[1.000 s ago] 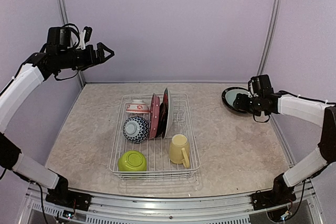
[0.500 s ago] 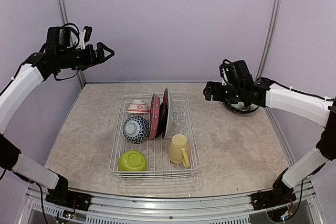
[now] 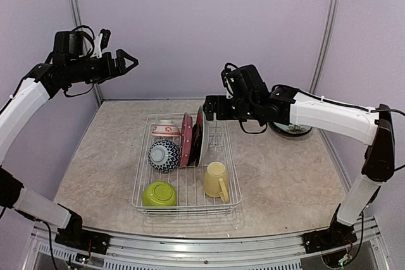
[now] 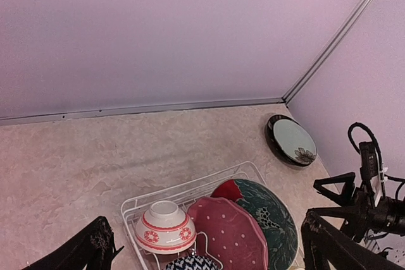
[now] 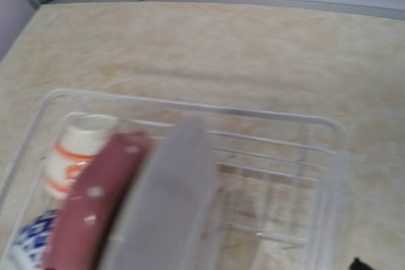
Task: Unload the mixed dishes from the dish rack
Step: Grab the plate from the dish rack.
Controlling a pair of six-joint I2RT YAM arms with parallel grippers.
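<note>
Right gripper [image 3: 207, 109], open like left gripper [image 3: 130, 62], swung over white wire dish rack [image 3: 188, 191].

Right gripper [image 3: 211, 109] swings left, away from dark green plate [image 4: 290, 141] (left flat on table [image 3: 285, 175] near right wall) to hover over far end of dish rack [image 3: 217, 147], just beside upright plates [image 3: 193, 138].

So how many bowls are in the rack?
3, down the dish rack's left side: red-white bowl at back, blue-patterned bowl middle, lime green bowl in front. None seems hidden.
</note>
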